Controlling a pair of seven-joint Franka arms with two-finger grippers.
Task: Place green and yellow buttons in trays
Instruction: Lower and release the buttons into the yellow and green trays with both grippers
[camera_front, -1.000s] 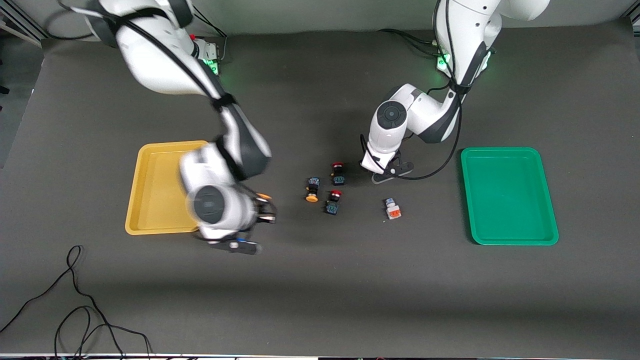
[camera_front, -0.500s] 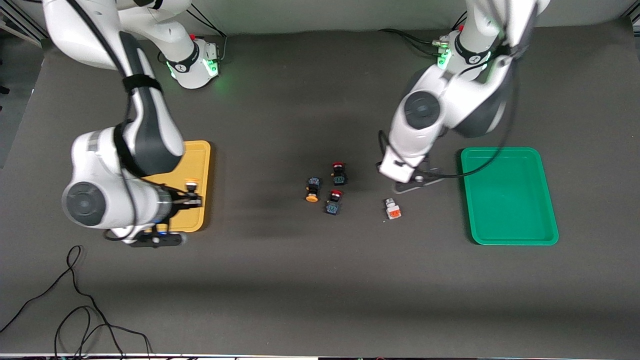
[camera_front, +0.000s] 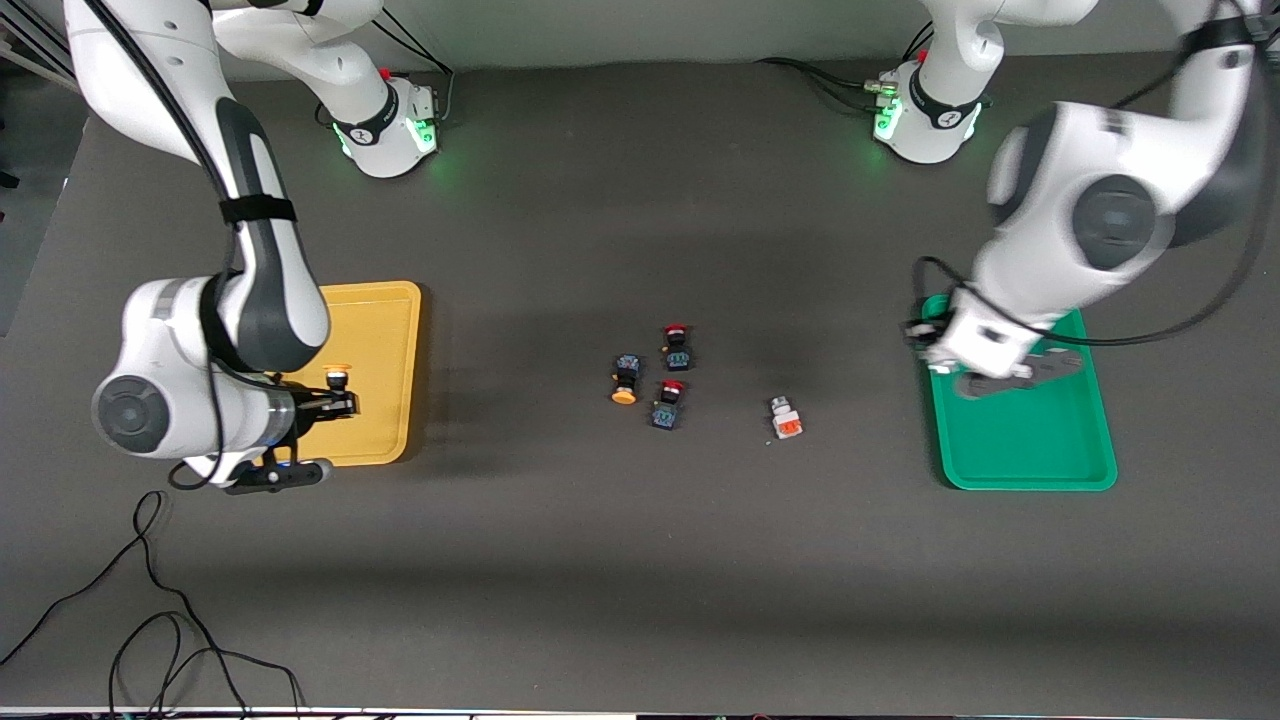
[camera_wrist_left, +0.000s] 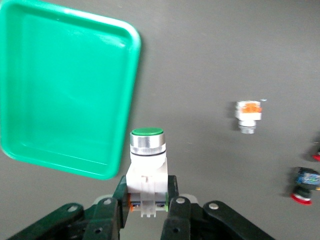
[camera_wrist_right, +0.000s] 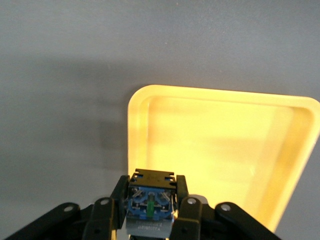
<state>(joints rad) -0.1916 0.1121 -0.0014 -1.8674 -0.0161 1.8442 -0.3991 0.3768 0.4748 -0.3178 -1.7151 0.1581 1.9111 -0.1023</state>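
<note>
Both arms are mid-delivery: the right claw (camera_front: 340, 403) grips a yellow-capped black-and-blue switch (camera_front: 337, 378) over the shallow yellow plastic tray (camera_front: 390, 300), the left claw (camera_wrist_left: 146, 207) pinches a green-tipped white-silver switch (camera_wrist_left: 146, 165) at the green tray (camera_wrist_left: 65, 90)'s rim. Next, lower and release.

No readable text, label, brand, number or sign shows on anything in these views.

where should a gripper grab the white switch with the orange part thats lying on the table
Grip the white switch with the orange part across its white-silver body, coming straight down from above. It lies on its side on the bare table, apart from the other switches, so the two long flanks look free for the fingers. The orange end is nearer the front camera; closing just above it, mid-body, probably gives the steadiest hold.
</note>
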